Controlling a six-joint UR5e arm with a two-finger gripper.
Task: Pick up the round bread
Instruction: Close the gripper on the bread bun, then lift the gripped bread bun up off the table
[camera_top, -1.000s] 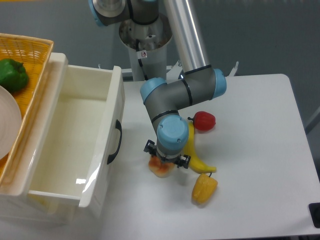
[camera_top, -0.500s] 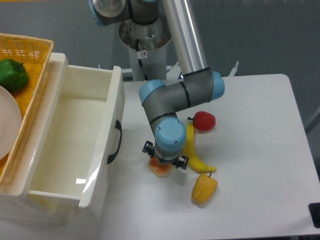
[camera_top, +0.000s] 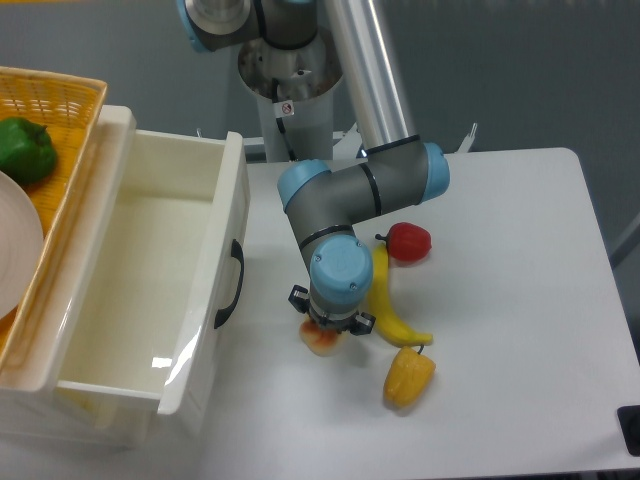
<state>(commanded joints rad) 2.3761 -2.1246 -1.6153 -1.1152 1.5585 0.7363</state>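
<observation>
Pincer (camera_top: 328, 325) pointed straight down over the round bread (camera_top: 321, 340), wrist housing hiding the fingers from above. Cannot tell whether jaws are spread, closed, or gripping the bun; only small black finger parts visible at either side of the wrist.

Round bread on the white counter (camera_top: 520, 300), near-centre, directly beneath the pincer, mostly covered. Only the near-left edge visible: orange top, pale cream lower part. Apparently resting on the counter surface.

Banana (camera_top: 388, 305) just right of the bread, curving from behind the wrist toward the near right, tip close to the yellow-orange bell pepper (camera_top: 408, 377). Red pepper-like piece (camera_top: 408, 242) farther back, touching or just beside the far end of the banana. Yellow pepper nearer the camera, right of the bread, apart from it.

Open white drawer (camera_top: 150, 280) at left, black handle (camera_top: 232, 283) facing the arm, inside bare apart from a glare spot. Wicker basket (camera_top: 60, 110) on top at far left, holding a green pepper (camera_top: 26, 148). White plate (camera_top: 18, 250) edge at the left border.
</observation>
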